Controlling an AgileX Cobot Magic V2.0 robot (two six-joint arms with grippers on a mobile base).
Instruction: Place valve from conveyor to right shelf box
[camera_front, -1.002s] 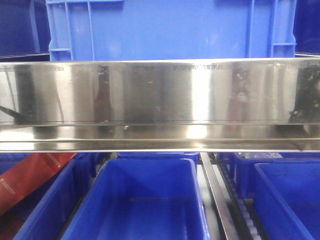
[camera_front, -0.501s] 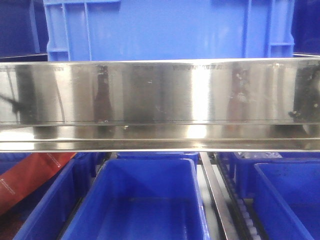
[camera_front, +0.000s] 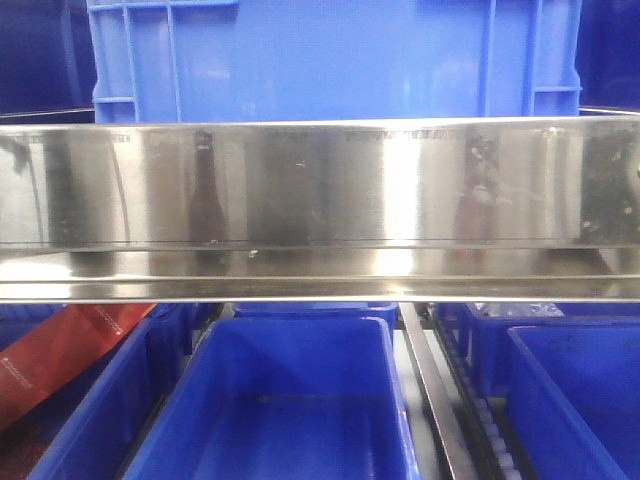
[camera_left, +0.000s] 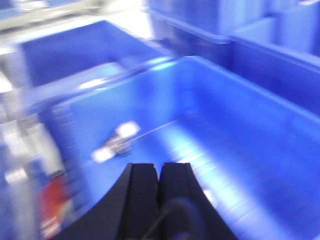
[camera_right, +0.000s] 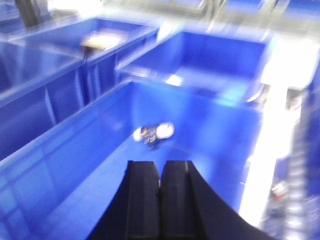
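In the right wrist view a small silvery valve (camera_right: 154, 132) lies on the floor of a blue box (camera_right: 60, 150). My right gripper (camera_right: 160, 164) hovers just short of it, shut, with nothing between the fingers. The left wrist view is blurred by motion. There my left gripper (camera_left: 158, 166) is shut and empty above another blue box (camera_left: 240, 150), where a similar small metal part (camera_left: 117, 142) lies ahead and to the left. The conveyor is out of view. No gripper shows in the front view.
A broad steel shelf rail (camera_front: 320, 210) crosses the front view, with a large blue crate (camera_front: 330, 60) above it. Below stand blue bins (camera_front: 290, 400) split by a metal roller track (camera_front: 430, 390), and a red strip (camera_front: 60, 350) at the left. More blue boxes (camera_right: 200, 65) surround both grippers.
In the front view the upper crate sits slightly further left. Dark reflections at both ends of the steel rail have faded.
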